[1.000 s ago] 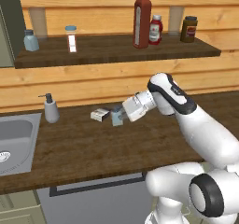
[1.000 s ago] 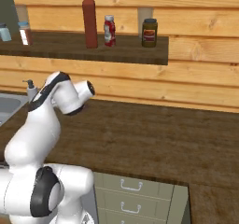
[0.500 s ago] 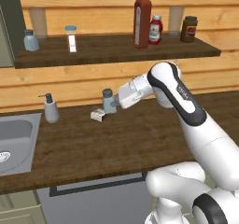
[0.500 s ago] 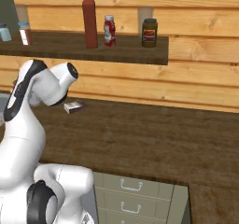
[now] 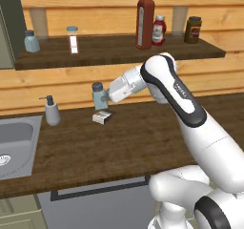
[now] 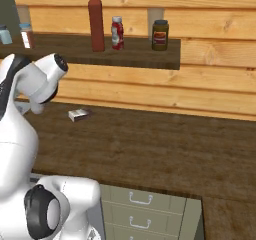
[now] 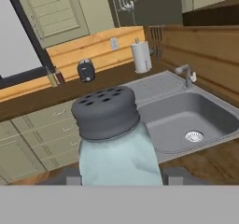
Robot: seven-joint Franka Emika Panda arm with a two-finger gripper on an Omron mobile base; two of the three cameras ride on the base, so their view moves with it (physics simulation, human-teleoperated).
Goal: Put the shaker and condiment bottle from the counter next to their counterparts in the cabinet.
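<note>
Gripper (image 5: 102,98) clamped on the shaker (image 5: 98,95), held upright above the counter (image 5: 143,137), clear of it. In hand view the shaker (image 7: 113,139) sits between the 2 fingertips, dark cap at 12 o'clock. A small box (image 5: 102,117) lies on the counter just below. On the cabinet (image 5: 119,56), twin shaker (image 5: 31,41) at approx. 10 o'clock from the hand, condiment bottle (image 5: 145,20) at 1 o'clock.
</note>
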